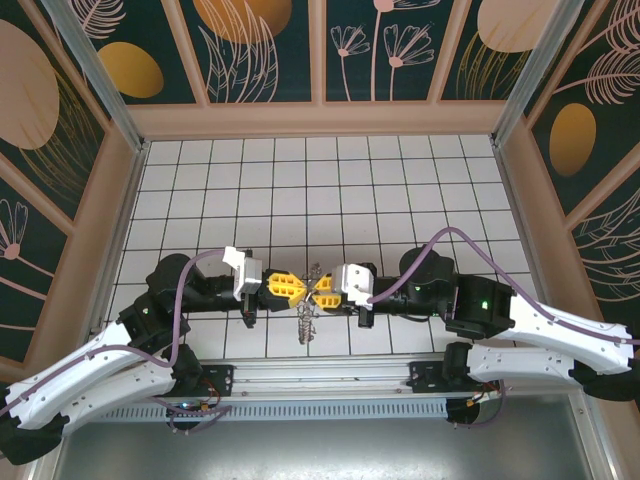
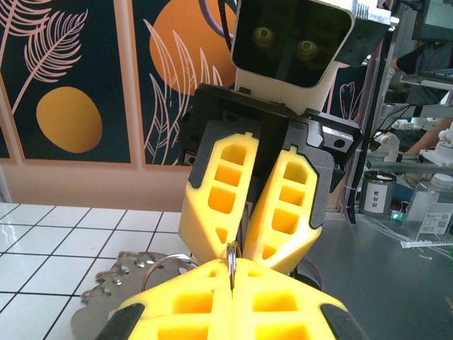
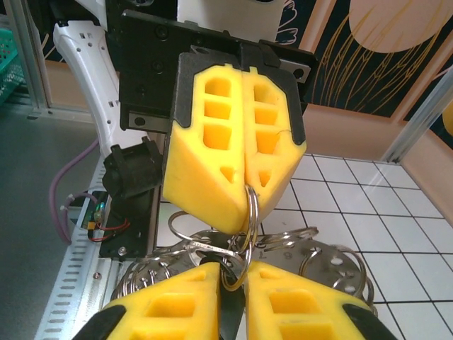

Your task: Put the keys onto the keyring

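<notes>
Bunch suspended over the white tiled bench, near its front edge, between two arms meeting tip to tip. Risk, as a judgement: only the left grip is biting thin wire at the very ends of soft foam. A small twist or pull from either arm could let the wire slide out and drop the bunch onto the tiles. The overlapping loops are also crowding each other, so a key could be riding onto the wrong coil or jamming at the split. Left gripper, black body with yellow honeycomb foam fingers: fingers pressing flat together with no gap, pinching the top of the keyring, a thin silvery wire split ring standing edge-on. Keys, flat silvery perforated metal pieces: hanging in a cluster from further wire loops just below and beside the pinch, clear of the bench. Right gripper, matching yellow foam fingers: tips closing to a narrow slit on the lower part of what appears to be the same ring, though whether it is that ring or a linked one is not showing clearly.
</notes>
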`<state>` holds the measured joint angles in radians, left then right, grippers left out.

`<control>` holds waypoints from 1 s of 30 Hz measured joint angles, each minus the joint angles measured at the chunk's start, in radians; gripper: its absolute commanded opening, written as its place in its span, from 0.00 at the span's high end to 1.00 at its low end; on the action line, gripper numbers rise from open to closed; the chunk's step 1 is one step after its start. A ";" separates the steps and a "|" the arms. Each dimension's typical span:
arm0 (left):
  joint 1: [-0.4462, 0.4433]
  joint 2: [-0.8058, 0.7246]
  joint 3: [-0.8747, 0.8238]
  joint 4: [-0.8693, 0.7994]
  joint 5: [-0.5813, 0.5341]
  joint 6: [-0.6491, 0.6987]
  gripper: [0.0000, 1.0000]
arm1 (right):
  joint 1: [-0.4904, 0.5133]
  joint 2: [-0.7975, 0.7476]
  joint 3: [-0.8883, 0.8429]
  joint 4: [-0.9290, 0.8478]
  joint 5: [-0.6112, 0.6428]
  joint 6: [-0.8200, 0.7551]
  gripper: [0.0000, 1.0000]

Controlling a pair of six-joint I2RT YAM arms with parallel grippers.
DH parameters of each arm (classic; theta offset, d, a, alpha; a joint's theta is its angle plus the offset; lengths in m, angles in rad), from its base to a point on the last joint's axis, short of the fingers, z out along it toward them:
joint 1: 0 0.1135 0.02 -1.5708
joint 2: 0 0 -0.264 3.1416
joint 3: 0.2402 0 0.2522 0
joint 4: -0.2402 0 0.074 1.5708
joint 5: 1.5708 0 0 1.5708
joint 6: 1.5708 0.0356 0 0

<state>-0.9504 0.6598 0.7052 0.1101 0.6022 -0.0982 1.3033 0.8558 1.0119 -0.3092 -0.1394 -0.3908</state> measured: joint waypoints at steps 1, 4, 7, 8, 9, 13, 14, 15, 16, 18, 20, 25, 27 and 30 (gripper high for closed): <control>0.000 0.000 0.000 -0.001 0.000 0.000 1.00 | 0.000 0.000 0.000 0.000 0.000 0.000 0.91; 0.000 -0.005 0.000 -0.002 0.000 0.002 1.00 | 0.000 0.000 0.000 0.000 0.000 0.004 0.98; 0.000 -0.007 0.000 -0.002 0.000 0.006 1.00 | 0.000 0.000 0.000 0.000 0.000 0.004 1.00; 0.000 -0.007 0.000 -0.002 0.000 0.007 1.00 | 0.000 0.001 0.001 0.000 0.000 0.005 1.00; 0.000 -0.007 0.000 -0.002 0.000 0.007 1.00 | 0.000 0.003 0.001 0.000 0.002 0.004 1.00; 0.000 -0.010 0.000 0.000 0.001 0.006 1.00 | -0.002 0.014 0.008 -0.001 0.008 0.005 1.00; 0.000 -0.011 0.000 0.002 0.001 0.006 1.00 | -0.003 0.018 0.011 -0.001 0.008 0.006 1.00; 0.000 -0.011 0.000 0.005 0.001 0.006 1.00 | -0.006 0.019 0.013 -0.001 0.008 0.007 1.00; 0.002 -0.011 0.000 0.009 0.000 0.006 1.00 | -0.009 0.022 0.014 0.000 0.007 0.008 1.00; 0.002 -0.011 0.000 0.011 0.000 0.006 1.00 | -0.016 0.024 0.016 0.000 0.006 0.008 1.00; 0.002 -0.011 0.000 0.013 -0.001 0.006 1.00 | -0.021 0.029 0.016 0.000 0.005 0.008 1.00; 0.003 -0.010 0.000 0.020 -0.001 -0.005 1.00 | -0.031 0.056 0.023 -0.001 0.005 0.008 1.00; 0.006 -0.010 0.000 0.021 -0.005 -0.005 1.00 | -0.034 0.071 0.030 -0.001 0.005 0.008 1.00; 0.007 -0.009 -0.001 0.021 -0.008 -0.005 1.00 | -0.035 0.081 0.033 0.000 0.004 0.008 1.00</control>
<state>-0.9436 0.6506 0.7044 0.1307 0.5945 -0.1036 1.2686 0.9371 1.0451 -0.3096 -0.1352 -0.3832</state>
